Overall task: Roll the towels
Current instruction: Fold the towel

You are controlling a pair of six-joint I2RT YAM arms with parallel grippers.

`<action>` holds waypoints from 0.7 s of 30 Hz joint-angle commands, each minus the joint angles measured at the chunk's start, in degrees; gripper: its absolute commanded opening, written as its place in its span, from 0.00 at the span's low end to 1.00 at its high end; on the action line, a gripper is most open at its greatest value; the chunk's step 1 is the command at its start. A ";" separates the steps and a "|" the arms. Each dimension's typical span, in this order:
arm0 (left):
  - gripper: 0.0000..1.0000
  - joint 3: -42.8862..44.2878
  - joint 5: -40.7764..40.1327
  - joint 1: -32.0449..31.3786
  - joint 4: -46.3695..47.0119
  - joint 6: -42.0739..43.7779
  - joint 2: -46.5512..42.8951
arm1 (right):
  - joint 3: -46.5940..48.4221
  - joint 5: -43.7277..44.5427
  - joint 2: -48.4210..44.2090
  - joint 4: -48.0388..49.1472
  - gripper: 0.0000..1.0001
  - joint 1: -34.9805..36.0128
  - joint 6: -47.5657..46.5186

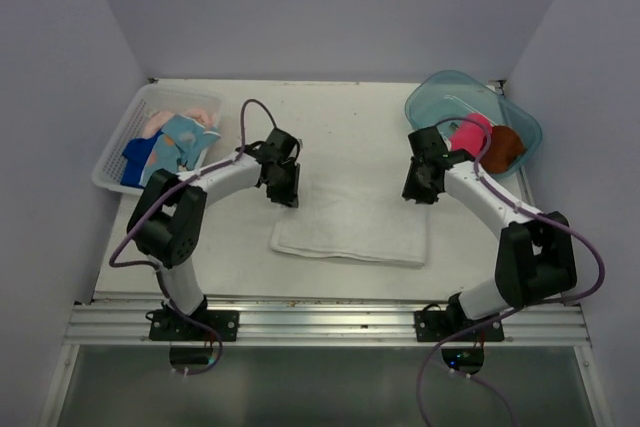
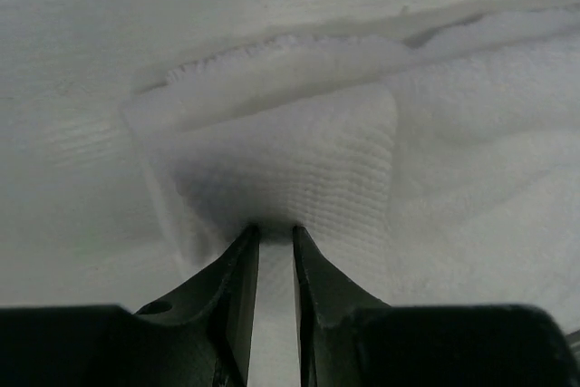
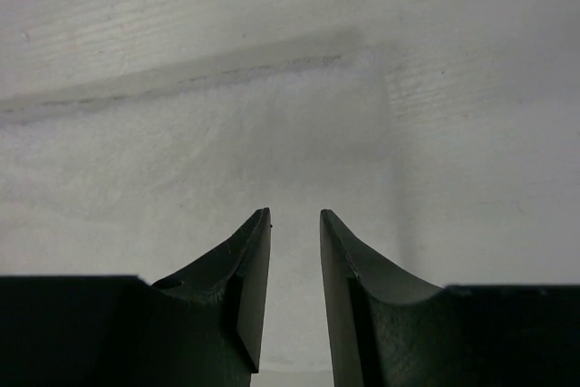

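Observation:
A white towel (image 1: pixel 350 232) lies folded flat in the middle of the table. My left gripper (image 1: pixel 284 192) is at its far left corner. In the left wrist view that corner is a raised, folded flap (image 2: pixel 299 160), and the left gripper (image 2: pixel 274 228) is slightly open above it. My right gripper (image 1: pixel 420 190) hovers over the towel's far right corner. Seen from its wrist, the right gripper (image 3: pixel 295 213) is open a moderate gap above the white towel (image 3: pixel 181 151), with nothing between the fingers.
A white lattice basket (image 1: pixel 115 162) at the back left holds light blue printed (image 1: pixel 185 137), royal blue (image 1: pixel 135 159) and peach (image 1: pixel 160 122) towels. A teal tub (image 1: pixel 440 87) at the back right holds pink (image 1: pixel 468 133) and brown (image 1: pixel 503 147) towels. Walls enclose three sides.

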 commanded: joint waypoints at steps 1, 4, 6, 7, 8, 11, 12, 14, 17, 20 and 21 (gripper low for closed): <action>0.25 0.92 -0.24 3.73 2.57 1.25 3.35 | -0.34 -2.94 3.50 4.95 0.32 -2.54 -1.41; 0.24 2.75 0.55 5.23 2.13 1.86 6.95 | 0.19 -1.63 8.68 6.19 0.28 -2.72 -1.24; 0.24 3.90 0.72 6.46 1.61 1.95 8.62 | 0.11 -0.57 12.28 6.10 0.22 -2.98 -0.63; 0.24 4.95 0.64 6.90 1.61 2.04 8.98 | -0.94 -0.66 12.91 6.19 0.21 -3.16 -0.10; 0.24 5.48 0.64 6.99 1.52 2.30 9.33 | -1.82 -0.92 13.18 6.97 0.20 -3.16 0.17; 0.24 8.90 0.03 7.17 0.64 3.01 12.23 | -6.30 -2.06 11.43 8.82 0.20 -3.07 1.04; 0.24 10.13 -0.15 7.17 0.03 3.18 14.58 | -7.53 -2.59 9.16 9.26 0.20 -2.98 1.39; 0.24 14.96 -0.50 7.43 -1.73 3.45 17.32 | -11.57 -3.29 6.78 9.97 0.20 -2.55 2.97; 0.24 23.13 -0.33 7.52 -3.84 3.45 22.77 | -16.93 -3.47 1.33 9.53 0.20 0.43 6.48; 0.25 30.87 -0.15 7.34 -5.77 3.10 28.21 | -22.29 -3.21 -4.56 8.39 0.21 9.72 12.80; 0.23 32.98 -0.24 7.17 -7.08 3.10 28.84 | -23.35 -3.03 -6.05 7.78 0.21 11.76 14.65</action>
